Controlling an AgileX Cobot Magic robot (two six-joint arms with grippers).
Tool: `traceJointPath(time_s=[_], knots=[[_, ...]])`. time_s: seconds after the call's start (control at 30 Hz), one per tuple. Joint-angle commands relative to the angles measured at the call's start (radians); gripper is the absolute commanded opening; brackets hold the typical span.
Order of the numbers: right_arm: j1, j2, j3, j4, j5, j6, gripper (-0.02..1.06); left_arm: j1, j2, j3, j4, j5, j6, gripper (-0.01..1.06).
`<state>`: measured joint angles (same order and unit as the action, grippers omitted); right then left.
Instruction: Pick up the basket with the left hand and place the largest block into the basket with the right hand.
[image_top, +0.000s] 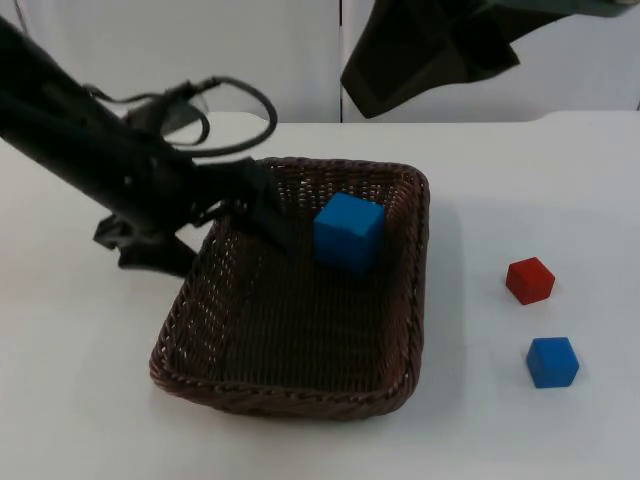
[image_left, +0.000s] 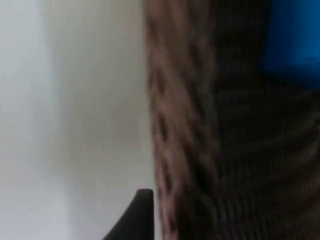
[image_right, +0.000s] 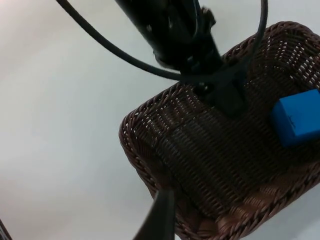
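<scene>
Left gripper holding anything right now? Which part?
Yes: left gripper clamps the basket by its left rim wall. Right gripper is raised, nothing visibly held.

- The left gripper (image_top: 262, 215) holds the brown basket (image_top: 400, 392) by its left rim and blocks that side.
- The big blue block (image_top: 349, 232) sits inside, near the back; the front floor is free.
- A red block (image_top: 529, 280) and a small blue block (image_top: 552, 361) stand right of the basket, with bare table (image_top: 500, 420) around them.

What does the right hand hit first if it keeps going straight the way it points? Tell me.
Probably the brown basket: the right wrist view looks along its fingertip onto the basket's near rim and woven floor. Depth is unclear.
</scene>
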<state>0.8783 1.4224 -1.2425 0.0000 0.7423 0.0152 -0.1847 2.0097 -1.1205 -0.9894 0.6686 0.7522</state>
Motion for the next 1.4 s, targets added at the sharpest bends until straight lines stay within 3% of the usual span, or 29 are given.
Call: traceJointPath(time_s=[0.0,0.4,0.53,0.97,1.37], knots=[[0.004,-0.008,0.008,0.000,-0.025,0.000,0.78,-0.001,-0.058,-0.001,0.035,0.050,-0.009,1.05],[0.004,-0.015,0.008,-0.024,-0.065,0.000,0.78,-0.001,-0.202,0.022,0.193,0.059,-0.134,1.05],[0.004,-0.051,0.008,-0.023,-0.091,0.000,0.78,-0.001,-0.291,0.104,0.200,0.005,-0.135,1.05],[0.004,-0.160,0.014,-0.023,-0.076,0.000,0.78,-0.001,-0.577,0.300,0.209,-0.038,-0.135,1.05],[0.004,-0.316,0.246,-0.023,-0.211,0.000,0.78,-0.001,-0.918,0.358,0.256,0.023,-0.157,1.05]])
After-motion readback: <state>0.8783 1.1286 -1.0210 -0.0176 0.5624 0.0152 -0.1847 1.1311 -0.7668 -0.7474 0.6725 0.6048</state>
